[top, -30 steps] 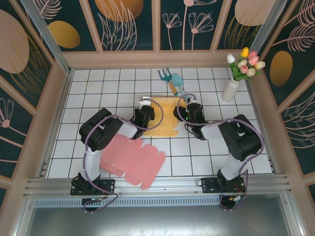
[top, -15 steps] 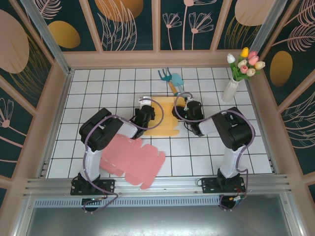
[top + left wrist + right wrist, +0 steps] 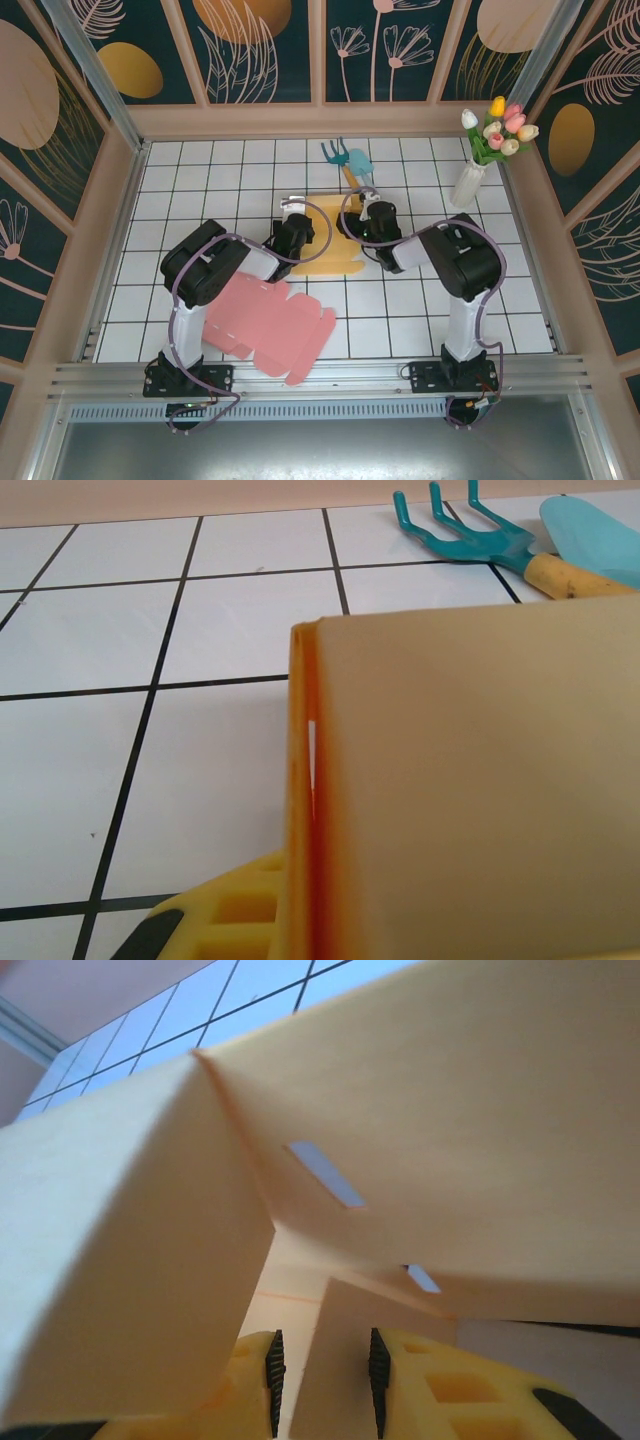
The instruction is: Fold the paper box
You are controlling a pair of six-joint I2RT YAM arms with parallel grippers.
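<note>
We were part way through folding the yellow paper box. It lay in the middle of the tiled table, right between the two grippers. The left gripper was pinched tight on the box's left side. In the left wrist view that side stood up like a wall.

The right gripper had a thin flap of the box between its black pads. The pads were very close to the flap, but we could not tell if they were squeezing it.

We think the step in hand was lifting the sides and tucking them in. For the next move, we think the right gripper needed a firm hold on the flap so it could bend it along its crease. The left gripper needed to stop its side from slipping. Paper bends easily, so a soft push would be best.

The yellow box was only half made, and we saw nothing inside it. A white vase at the far right held tulips. A pink box lay flat near the left arm's base. A teal rake and a trowel lay just behind the yellow box.
</note>
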